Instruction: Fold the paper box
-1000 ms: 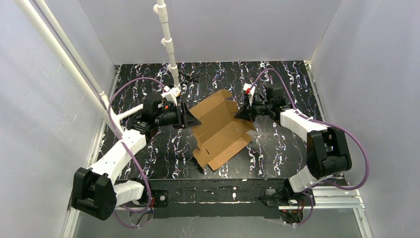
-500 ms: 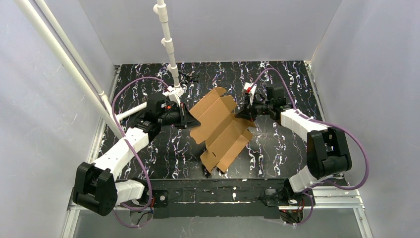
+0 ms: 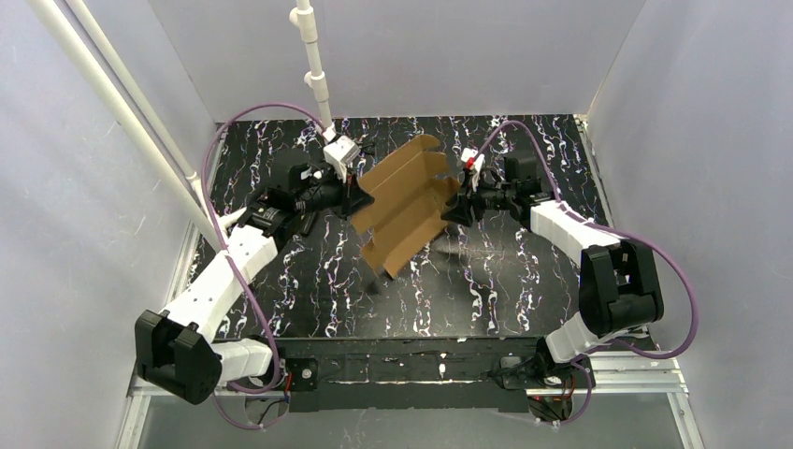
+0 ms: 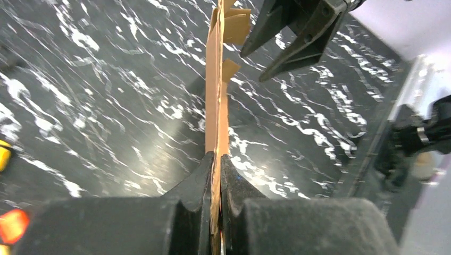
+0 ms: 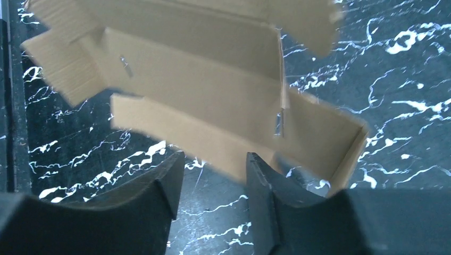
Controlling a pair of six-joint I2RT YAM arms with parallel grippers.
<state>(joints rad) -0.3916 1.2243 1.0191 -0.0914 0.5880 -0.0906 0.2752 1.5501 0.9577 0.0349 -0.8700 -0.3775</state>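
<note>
The brown cardboard paper box (image 3: 404,210) is a cut-out sheet with some flaps folded up. It is held up in the air over the middle of the black table with white swirls (image 3: 524,281). The box is tilted, and a dark shadow lies on the table under it. The left gripper (image 4: 215,159) pinches the left edge of the box tight between its two black fingers. The right gripper (image 5: 215,159) is at the right side of the box, with its fingers spread apart and nothing squeezed in them. One cardboard wall hangs just in front of the gap between those fingers. That part looks blurry, so I cannot tell if the fingers touch it. The box is between the two grippers.
</note>
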